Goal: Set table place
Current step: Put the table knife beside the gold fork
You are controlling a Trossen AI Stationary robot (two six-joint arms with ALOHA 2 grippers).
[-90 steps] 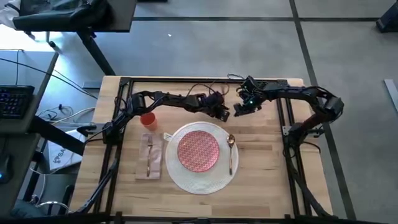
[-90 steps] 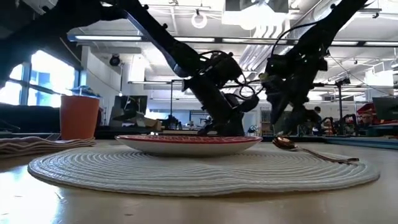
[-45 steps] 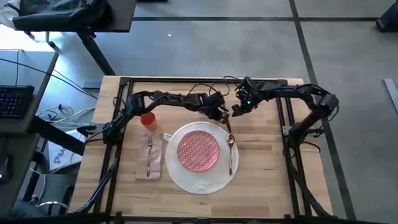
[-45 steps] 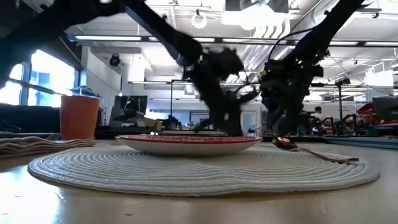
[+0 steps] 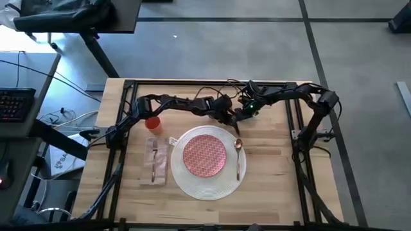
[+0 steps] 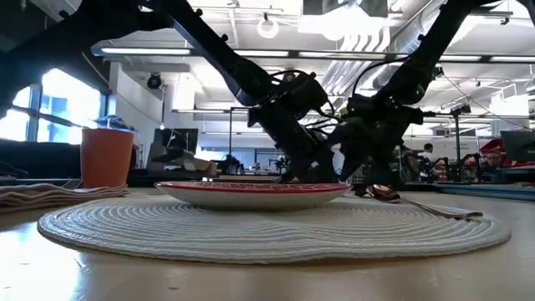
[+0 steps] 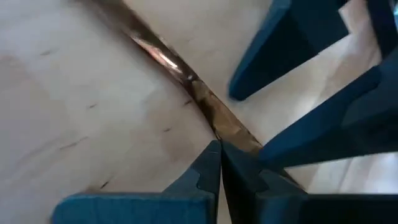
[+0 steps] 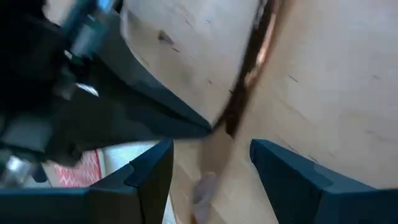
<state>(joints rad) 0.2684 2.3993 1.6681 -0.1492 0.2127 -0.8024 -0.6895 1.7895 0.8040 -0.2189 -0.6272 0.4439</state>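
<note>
Centrally, both arms are reaching inward over the far part of the table (image 5: 276, 179), just beyond the placemat (image 5: 192, 183). The left gripper (image 5: 232, 119) is pinching a thin gold utensil (image 7: 171, 65) between closed fingertips, against the wood. The right gripper (image 5: 243, 115) is hanging just beside it, fingers (image 8: 146, 180) spread around that utensil. The plate (image 5: 205, 154) is lying nearer, the spoon (image 5: 238, 154) to its right, the cup (image 5: 153, 123) left.

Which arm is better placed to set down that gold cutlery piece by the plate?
Left. Its claw is shut on the gold cutlery piece just beyond the placemat's far edge; the right claw is open beside it, gripping nothing.
</note>
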